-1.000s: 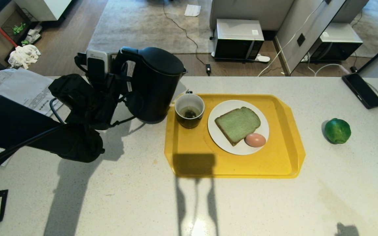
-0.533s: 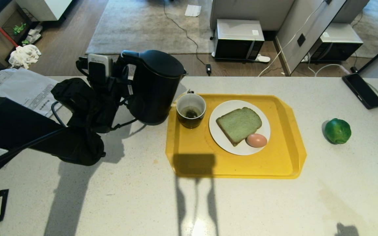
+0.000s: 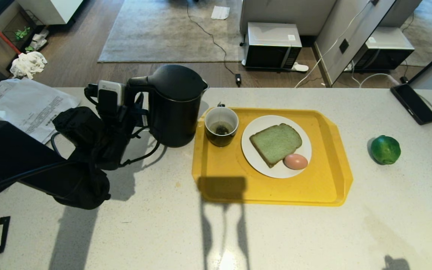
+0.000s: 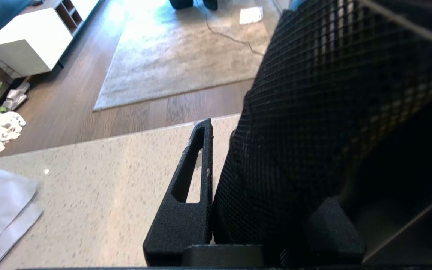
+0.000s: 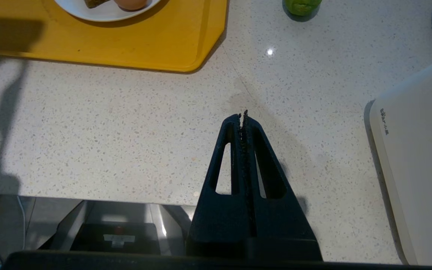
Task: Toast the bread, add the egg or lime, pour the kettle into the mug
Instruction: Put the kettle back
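Gripping the kettle (image 3: 174, 107), left tool (image 3: 135, 108) mostly hidden behind its handle

I'm seeing print on the paper sheets (image 3: 28, 107) and a logo on the white appliance (image 5: 418, 157) (neither legible).

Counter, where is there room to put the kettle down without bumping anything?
Bare counter lies in front of the yellow tray and between tray and lime. It is crowded on the tray, with mug, plate, bread and egg.
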Motion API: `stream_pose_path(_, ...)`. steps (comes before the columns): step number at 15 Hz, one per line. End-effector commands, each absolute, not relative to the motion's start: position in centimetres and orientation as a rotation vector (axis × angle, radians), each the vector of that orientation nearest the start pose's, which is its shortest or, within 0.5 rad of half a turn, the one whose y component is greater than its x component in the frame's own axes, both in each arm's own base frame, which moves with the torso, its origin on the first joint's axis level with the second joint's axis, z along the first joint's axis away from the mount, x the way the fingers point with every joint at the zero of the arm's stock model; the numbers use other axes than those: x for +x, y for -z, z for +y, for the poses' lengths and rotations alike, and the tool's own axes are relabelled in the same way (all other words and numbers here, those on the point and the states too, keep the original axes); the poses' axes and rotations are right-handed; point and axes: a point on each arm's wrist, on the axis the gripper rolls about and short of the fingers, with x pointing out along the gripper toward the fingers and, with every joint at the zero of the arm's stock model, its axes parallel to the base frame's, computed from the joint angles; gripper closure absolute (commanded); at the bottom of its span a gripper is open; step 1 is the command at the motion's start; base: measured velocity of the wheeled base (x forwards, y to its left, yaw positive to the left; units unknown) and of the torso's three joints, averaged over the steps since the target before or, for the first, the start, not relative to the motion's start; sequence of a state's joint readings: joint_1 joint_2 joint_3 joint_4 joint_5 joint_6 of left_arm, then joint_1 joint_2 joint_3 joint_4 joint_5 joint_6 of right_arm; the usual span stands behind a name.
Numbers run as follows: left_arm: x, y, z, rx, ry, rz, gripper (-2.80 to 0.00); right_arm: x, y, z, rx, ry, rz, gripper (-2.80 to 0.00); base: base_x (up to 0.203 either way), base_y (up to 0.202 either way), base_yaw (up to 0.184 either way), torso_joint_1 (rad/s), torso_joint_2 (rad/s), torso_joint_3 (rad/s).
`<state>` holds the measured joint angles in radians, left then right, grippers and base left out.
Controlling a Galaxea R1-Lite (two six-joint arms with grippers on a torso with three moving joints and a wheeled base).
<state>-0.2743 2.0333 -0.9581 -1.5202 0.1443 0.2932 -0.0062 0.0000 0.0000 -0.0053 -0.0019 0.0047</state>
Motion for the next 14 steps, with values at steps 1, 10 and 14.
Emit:
stream_pose_path(1, 35.4, -19.3, -8.8, 0.210, 0.043, -0.431, 0.00, -2.3, -7.6, 0.0, 0.005, 0.008, -0.006, 0.00, 0.000, 0.000, 0.000, 0.000, 0.00, 0.000)
stream_pose_path(10, 31.3, -16.1, -4.9, 0.279, -0.013, -0.235, 0.00, -2.3, -7.6, 0.0, 0.005, 0.008, -0.005, 0.00, 0.000, 0.000, 0.000, 0.000, 0.00, 0.000)
stream_pose_path(14, 31.0, -14.6, -4.5, 0.293, -0.013, -0.176, 0.00, -2.3, -7.6, 0.0, 0.005, 0.008, -0.006, 0.00, 0.000, 0.000, 0.000, 0.000, 0.00, 0.000)
